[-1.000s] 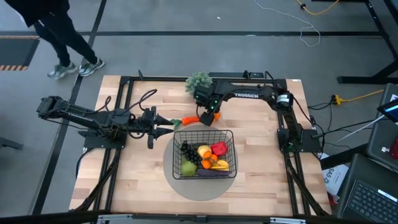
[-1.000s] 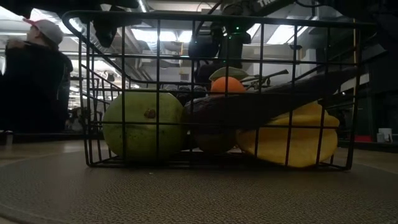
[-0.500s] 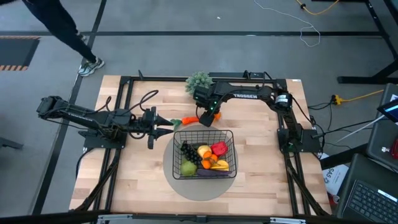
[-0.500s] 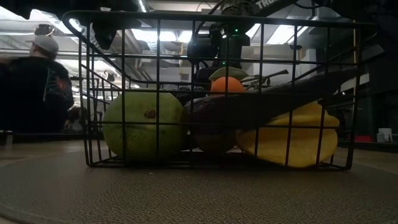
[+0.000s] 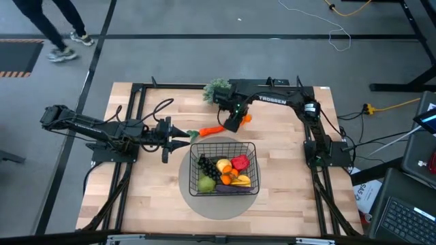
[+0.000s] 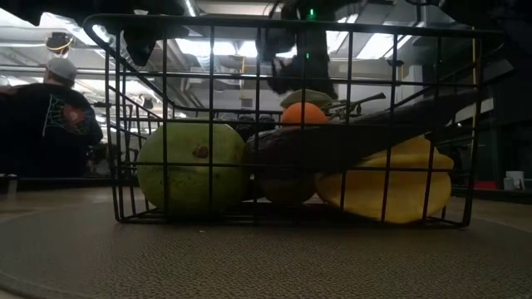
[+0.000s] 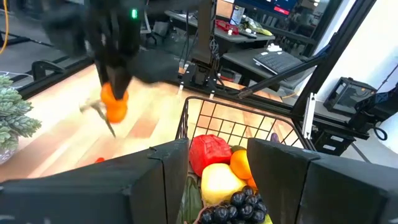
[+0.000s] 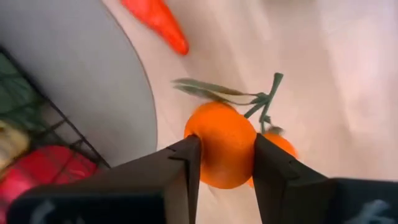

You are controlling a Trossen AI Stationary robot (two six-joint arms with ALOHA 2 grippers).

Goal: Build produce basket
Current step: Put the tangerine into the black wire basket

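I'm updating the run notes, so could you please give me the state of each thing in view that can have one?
Basket: upright on the mat, part filled with produce.
Orange: gripped by the right gripper, lifted off the table.
Carrot: lying on the table, outside the basket.
Left gripper: open, empty, beside the basket.
Plant: upright.

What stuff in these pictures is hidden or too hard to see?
- The grapes in the low view: hidden behind the pear and the basket wires.
- The right end effector in the left wrist view: blurred, though its own view shows it gripping an orange.
- The carrot in the right wrist view: cut off by the picture's edge.
- The person in the low view: dark, seen from behind.
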